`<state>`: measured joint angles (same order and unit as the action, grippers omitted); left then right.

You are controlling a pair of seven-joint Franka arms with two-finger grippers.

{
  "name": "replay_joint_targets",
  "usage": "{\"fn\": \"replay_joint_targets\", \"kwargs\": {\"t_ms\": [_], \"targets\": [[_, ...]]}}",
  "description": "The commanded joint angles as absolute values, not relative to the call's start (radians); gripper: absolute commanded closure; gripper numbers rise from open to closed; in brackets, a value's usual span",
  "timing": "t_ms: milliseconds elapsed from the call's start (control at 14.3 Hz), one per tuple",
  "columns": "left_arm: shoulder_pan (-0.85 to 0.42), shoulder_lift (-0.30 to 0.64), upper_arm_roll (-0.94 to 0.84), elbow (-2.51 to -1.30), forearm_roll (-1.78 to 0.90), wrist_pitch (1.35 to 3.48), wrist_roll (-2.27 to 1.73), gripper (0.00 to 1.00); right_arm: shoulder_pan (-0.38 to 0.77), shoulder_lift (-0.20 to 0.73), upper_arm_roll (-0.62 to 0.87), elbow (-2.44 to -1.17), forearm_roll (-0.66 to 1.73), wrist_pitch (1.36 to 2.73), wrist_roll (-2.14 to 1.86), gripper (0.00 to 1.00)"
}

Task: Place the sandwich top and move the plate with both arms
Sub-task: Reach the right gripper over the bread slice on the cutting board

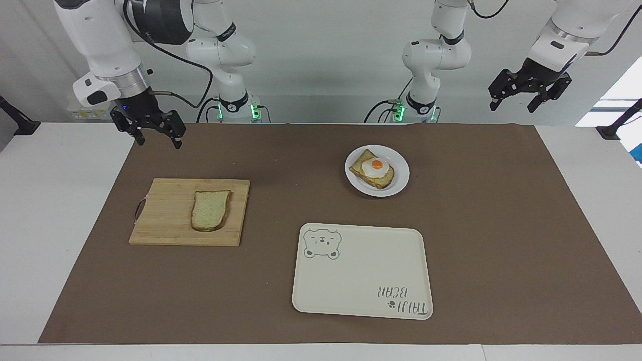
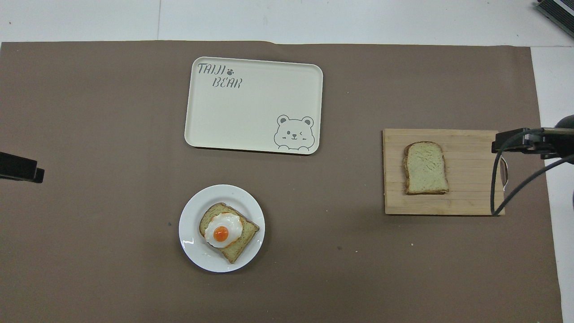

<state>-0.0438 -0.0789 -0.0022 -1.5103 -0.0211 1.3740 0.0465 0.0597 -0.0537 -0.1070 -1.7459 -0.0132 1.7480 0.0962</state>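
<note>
We are on the first step: our right hand [image 1: 155, 135], fingers spread and empty, hangs over the worktop [image 1: 281, 150] above the cutting board's [image 1: 165, 220] robot-side edge. The sandwich top [image 1: 210, 209] lies on that board; next we lower onto it. Our left hand [image 1: 529, 95], also spread, waits.

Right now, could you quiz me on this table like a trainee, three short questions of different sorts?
1. True or false: the plain slice of pale bread lies on the wooden cutting board.
2. What sits on the toast on the small round white plate? A) cheese B) fried egg C) tomato
3. Fill in: the right pincer hangs over the table edge near the ____.

Key: 1 true. 2 B, the fried egg. 3 board; the left pincer waits, raised. The cream rectangular tray bears nothing.
</note>
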Motion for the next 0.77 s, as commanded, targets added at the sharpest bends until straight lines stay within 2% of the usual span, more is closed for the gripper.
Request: {"fn": "replay_joint_targets", "kwargs": {"t_ms": [0,700], "targets": [[-0.034,-0.104,-0.011,-1.537,-0.002,1.368,0.04,0.0,0.057,-0.011,-0.107,-1.764,0.0,1.801,0.071,0.0],[-0.034,-0.104,-0.011,-1.537,-0.002,1.368,0.04,0.0,0.035,0.162,-0.107,-1.913,0.002,2.117,-0.023,0.0]]}}
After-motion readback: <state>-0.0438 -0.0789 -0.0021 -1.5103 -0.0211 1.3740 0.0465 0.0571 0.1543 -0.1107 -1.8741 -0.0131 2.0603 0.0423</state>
